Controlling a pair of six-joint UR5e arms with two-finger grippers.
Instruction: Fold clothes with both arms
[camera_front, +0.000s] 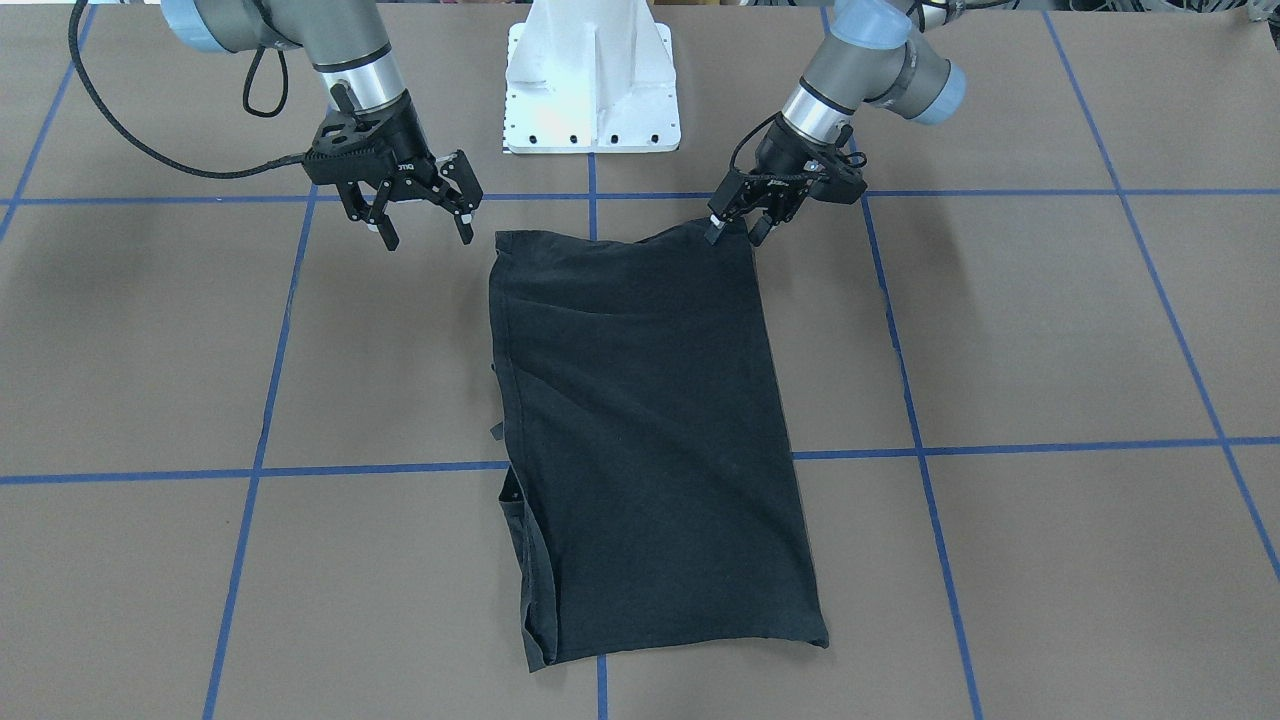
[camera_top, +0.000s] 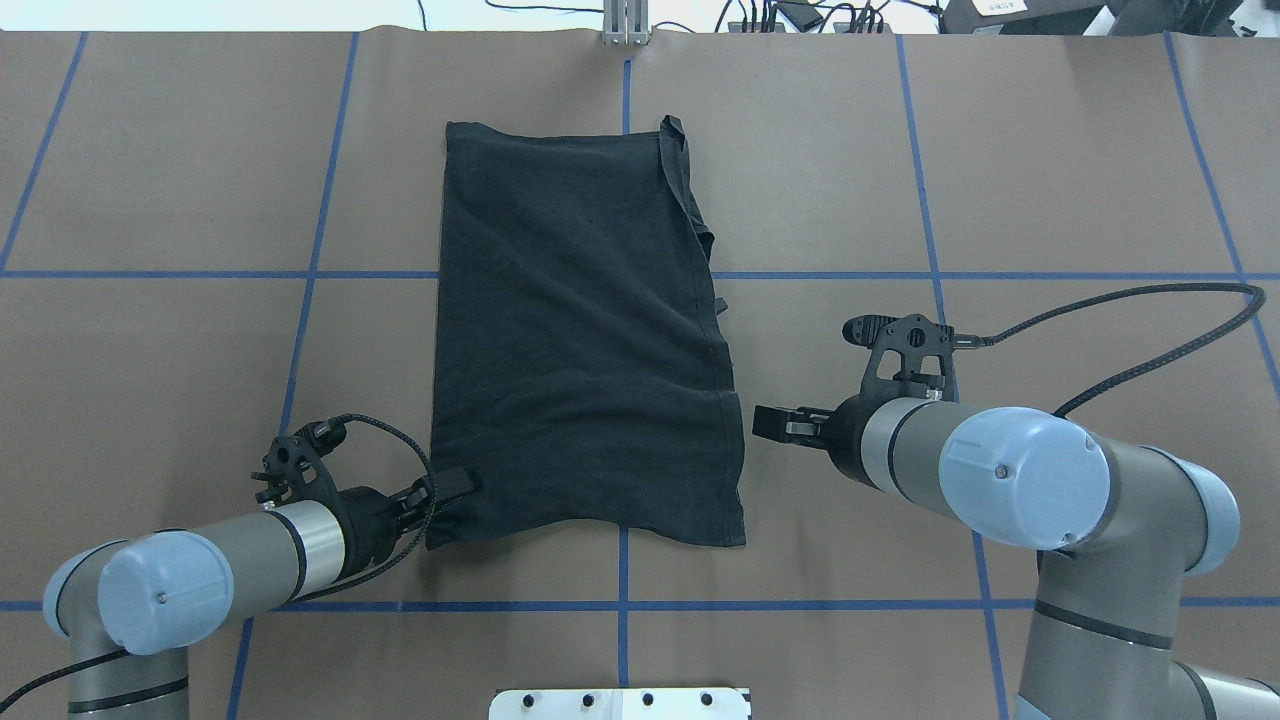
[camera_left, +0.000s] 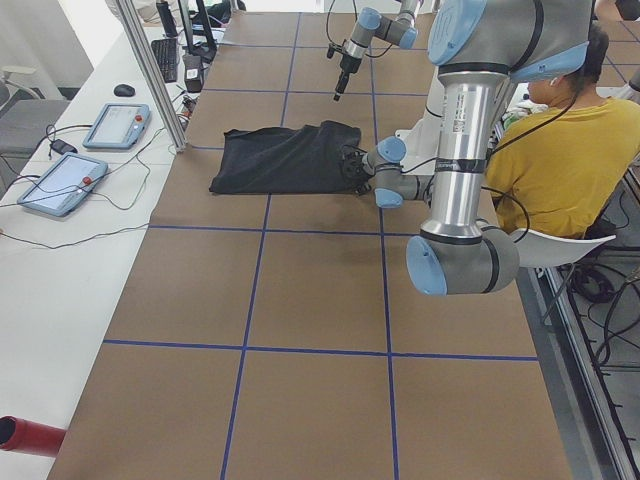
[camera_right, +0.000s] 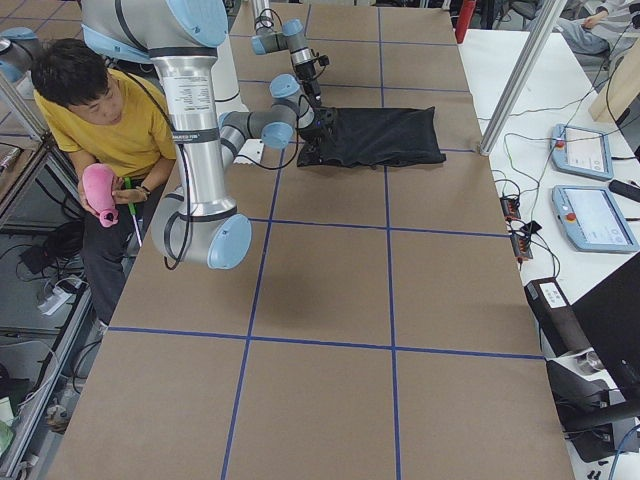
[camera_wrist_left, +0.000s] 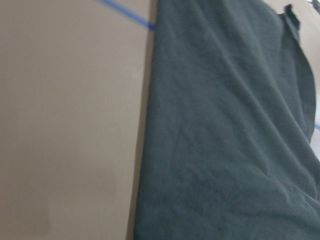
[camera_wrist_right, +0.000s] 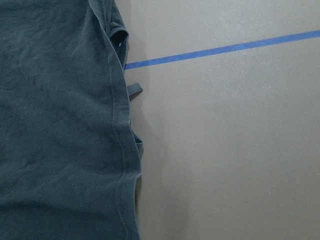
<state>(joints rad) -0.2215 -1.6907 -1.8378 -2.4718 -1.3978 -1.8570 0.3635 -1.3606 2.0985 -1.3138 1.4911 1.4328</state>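
Note:
The black T-shirt (camera_front: 640, 420) lies folded lengthwise into a long rectangle on the brown table, its graphic hidden. It also shows in the overhead view (camera_top: 580, 330), the left wrist view (camera_wrist_left: 225, 140) and the right wrist view (camera_wrist_right: 55, 125). My left gripper (camera_front: 735, 232) is open at the shirt's corner nearest the robot, which is raised slightly; in the overhead view the left gripper (camera_top: 452, 487) sits on that corner. My right gripper (camera_front: 425, 232) is open and empty, just off the shirt's other near corner; in the overhead view the right gripper (camera_top: 768, 422) is beside the shirt's edge.
The white base plate (camera_front: 590, 100) stands at the robot's side of the table. Blue tape lines (camera_front: 1000, 448) grid the brown table. A seated person in yellow (camera_left: 545, 130) is behind the robot. Teach pendants (camera_right: 590, 210) lie on the side bench.

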